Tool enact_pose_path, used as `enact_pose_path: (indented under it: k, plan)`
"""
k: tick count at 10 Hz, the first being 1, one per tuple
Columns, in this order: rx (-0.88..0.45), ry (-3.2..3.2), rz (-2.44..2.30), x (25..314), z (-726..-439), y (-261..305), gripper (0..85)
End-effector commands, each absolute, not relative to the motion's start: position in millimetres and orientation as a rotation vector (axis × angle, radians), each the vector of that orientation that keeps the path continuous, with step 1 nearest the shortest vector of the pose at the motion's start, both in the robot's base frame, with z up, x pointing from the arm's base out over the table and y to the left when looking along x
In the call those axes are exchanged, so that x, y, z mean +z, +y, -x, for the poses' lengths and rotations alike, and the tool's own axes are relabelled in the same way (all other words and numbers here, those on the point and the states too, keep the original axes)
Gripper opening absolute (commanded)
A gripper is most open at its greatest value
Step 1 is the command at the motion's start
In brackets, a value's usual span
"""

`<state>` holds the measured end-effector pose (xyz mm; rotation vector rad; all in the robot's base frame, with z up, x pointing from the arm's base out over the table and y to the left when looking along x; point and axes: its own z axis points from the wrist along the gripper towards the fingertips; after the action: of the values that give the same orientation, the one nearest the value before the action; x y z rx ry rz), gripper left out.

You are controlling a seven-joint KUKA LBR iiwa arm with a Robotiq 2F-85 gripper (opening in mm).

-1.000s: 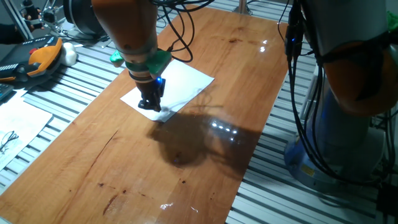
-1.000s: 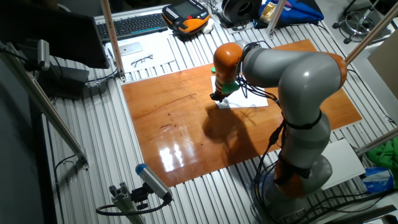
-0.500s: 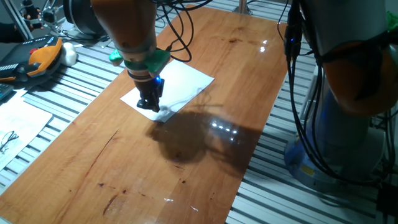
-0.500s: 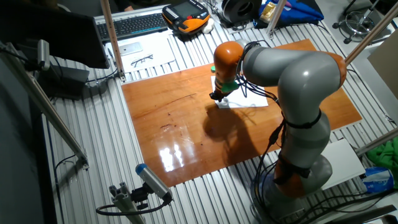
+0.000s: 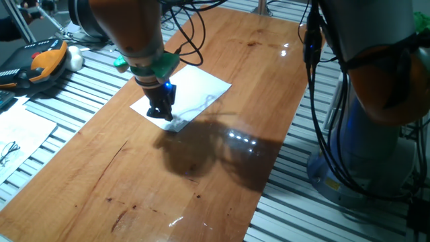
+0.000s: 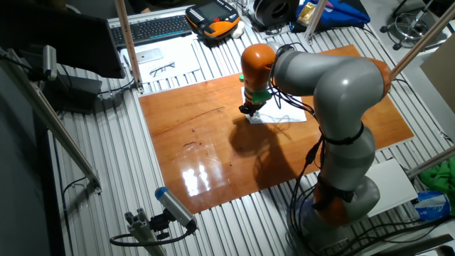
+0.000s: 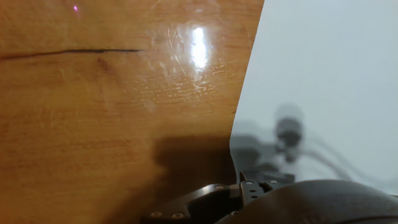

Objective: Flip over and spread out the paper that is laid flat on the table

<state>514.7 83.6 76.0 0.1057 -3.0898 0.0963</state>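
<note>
Every view shows paper [image 7: 323, 81] edge.

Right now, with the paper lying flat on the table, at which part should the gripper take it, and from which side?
Probably the near edge of the paper, where the gripper already sits, coming from above and over the bare table. The sheet is thin and flat, so only an edge or corner offers anything to pinch. The hand view shows that edge straight, wood beside it.

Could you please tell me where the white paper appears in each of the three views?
One fixed view: the paper lies upper centre, under the gripper.
The other fixed view: right of centre, partly behind the arm.
Hand view: fills the right side.
Shared landmark: the table.
</note>
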Motion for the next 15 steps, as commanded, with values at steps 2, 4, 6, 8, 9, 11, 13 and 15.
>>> enact_pose_path:
  k: [2,4,6,8,9,11,13,15]
  plan:
    - [0.084,-3.083,-0.138,76,-515,84,0.0]
    - [0.089,-3.110,-0.143,76,-515,84,0.0]
    - [0.071,-3.126,-0.137,76,-515,84,0.0]
    - [0.050,-3.133,-0.102,76,-517,85,0.0]
    - [0.062,-3.132,-0.104,72,-523,87,0.0]
    - [0.089,-3.134,-0.152,62,-527,83,0.0]
    - [0.086,-3.147,-0.168,55,-523,82,0.0]
    - [0.099,-3.159,-0.162,48,-517,86,0.0]
